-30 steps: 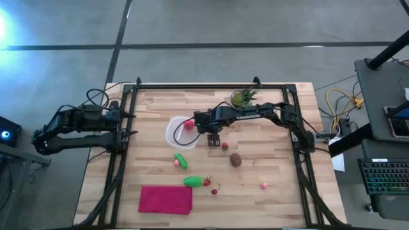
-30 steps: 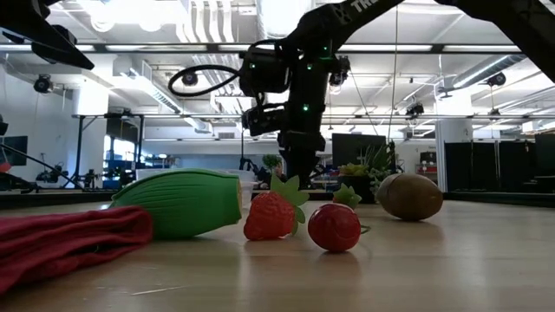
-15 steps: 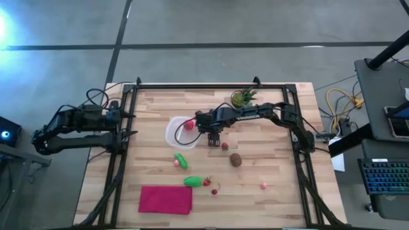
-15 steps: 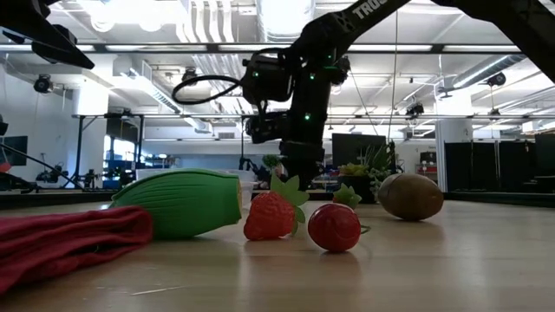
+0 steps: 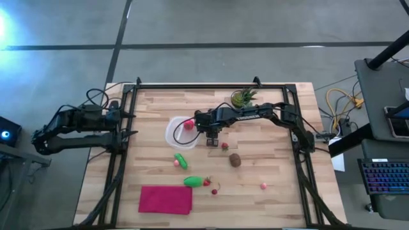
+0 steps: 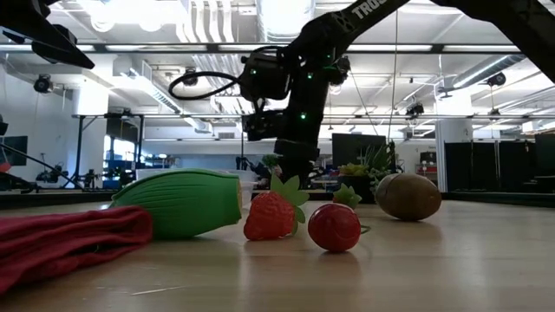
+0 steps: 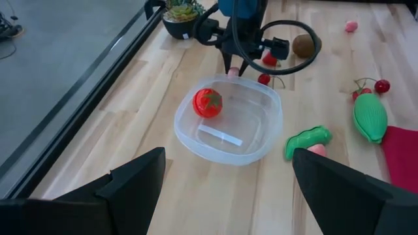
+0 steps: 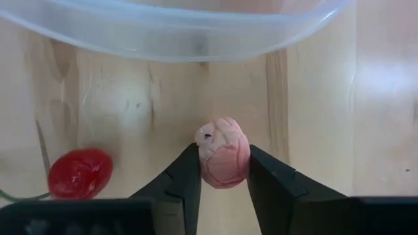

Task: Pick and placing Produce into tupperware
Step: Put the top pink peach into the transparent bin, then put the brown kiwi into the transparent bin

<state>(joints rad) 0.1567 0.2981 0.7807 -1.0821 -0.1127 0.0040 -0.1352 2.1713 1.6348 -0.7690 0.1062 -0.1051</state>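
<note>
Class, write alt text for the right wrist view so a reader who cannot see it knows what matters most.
The right end effector is shut on a small pale pink berry, pinched between its two dark fingers over the wooden table. Just beyond is the clear tupperware rim, and a red cherry lies on the wood beside the fingers.

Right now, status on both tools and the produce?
Right tool shut on pink berry, beside the tupperware. Left tool open, parked at table's left edge. Tomato already inside tupperware. Nothing blocking.
</note>
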